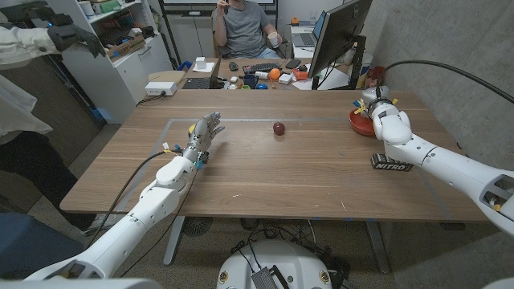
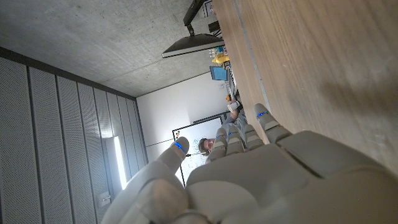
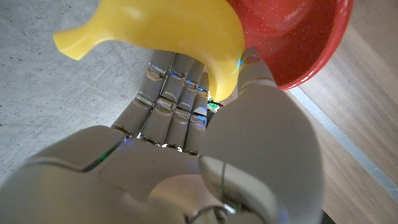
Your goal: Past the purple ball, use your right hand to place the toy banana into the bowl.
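Well left of the bowl point(image 1: 362, 122), the left hand point(image 1: 202, 138) was held over the table with fingers spread and nothing in them. The purple ball point(image 1: 279, 128) lay between that hand and the bowl. At the bowl's rim the toy banana point(image 3: 163, 28) was gripped by the right hand point(image 3: 186, 143), its long axis lying across the fingers, just beside the bowl's opening and not yet inside.

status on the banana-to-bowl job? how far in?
Done: the right hand grips the toy banana and has carried it beyond the purple ball to the red bowl.
In hand: the banana sits at the bowl's rim, not released.
Left: set it inside, let go.
The left hand holds nothing.
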Controlling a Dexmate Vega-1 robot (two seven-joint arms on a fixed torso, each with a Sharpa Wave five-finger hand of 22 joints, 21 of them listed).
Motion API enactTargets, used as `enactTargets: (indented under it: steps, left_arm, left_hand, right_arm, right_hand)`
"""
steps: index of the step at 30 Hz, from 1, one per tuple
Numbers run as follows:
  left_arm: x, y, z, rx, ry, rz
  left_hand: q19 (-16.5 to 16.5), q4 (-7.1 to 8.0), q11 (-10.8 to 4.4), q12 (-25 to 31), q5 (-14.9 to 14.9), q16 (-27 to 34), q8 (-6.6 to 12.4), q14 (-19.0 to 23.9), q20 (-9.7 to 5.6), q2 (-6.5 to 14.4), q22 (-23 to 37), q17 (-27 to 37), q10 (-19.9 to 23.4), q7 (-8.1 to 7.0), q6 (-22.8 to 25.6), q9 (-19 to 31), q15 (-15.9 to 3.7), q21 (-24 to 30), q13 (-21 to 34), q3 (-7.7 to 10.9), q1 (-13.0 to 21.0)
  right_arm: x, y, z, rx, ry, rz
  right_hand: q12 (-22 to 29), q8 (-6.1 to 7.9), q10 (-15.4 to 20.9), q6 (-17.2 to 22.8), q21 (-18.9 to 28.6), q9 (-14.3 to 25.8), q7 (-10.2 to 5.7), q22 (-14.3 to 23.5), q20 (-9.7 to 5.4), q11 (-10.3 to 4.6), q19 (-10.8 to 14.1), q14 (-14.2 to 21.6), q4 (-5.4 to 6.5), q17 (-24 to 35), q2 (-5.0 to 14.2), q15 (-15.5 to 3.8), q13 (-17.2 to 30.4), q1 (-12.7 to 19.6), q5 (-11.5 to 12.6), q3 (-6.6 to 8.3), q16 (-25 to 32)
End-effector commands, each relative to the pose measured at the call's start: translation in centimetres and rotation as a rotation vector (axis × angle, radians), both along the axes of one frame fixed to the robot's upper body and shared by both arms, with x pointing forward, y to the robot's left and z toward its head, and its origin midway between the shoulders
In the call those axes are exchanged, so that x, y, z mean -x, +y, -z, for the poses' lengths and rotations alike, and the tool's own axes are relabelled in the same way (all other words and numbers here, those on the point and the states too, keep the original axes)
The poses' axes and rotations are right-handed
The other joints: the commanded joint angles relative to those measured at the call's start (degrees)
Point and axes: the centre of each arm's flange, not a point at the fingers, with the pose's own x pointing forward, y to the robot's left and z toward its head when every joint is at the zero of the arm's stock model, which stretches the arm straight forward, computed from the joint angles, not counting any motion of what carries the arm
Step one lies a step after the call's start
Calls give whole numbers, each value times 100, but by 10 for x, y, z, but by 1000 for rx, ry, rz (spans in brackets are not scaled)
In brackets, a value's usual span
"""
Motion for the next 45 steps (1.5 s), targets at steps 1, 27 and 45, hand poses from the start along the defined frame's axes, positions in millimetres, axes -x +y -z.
enactTargets:
  steps: [1,27,45]
  left_arm:
    - [2,0,1,1,3,-12]
    - [-3,-6,-3,-11,2,3]
    - [-5,-9,-5,-13,0,8]
  left_hand:
    - [46,-9,30,-2,31,-31,-11,-7,-9,605,28,9,0,14,15,25,16,-3,10,-25,-60]
    - [60,-9,34,-3,33,-33,-12,-2,-6,605,29,7,0,13,15,25,14,-29,10,-42,-60]
    - [69,-9,32,-3,35,-36,-10,0,-4,610,29,6,1,20,22,25,15,-47,10,-50,-59]
  right_arm:
    - [-13,-6,5,-79,82,-16]
    - [-17,-12,7,-100,117,17]
    - [-13,-16,8,-84,130,30]
  right_hand:
    - [-6,16,63,658,54,80,-577,-4,-731,15,15,288,81,-4,1429,-589,4,1488,25,146,-39]
    - [-256,-216,-233,145,3,81,-562,-81,-663,38,-126,210,255,-386,1415,-550,-191,1207,7,103,-536]
    - [-616,-393,-920,-849,-375,-113,-685,-136,-399,68,33,-273,688,-1159,875,-521,-586,87,304,-259,-1589]
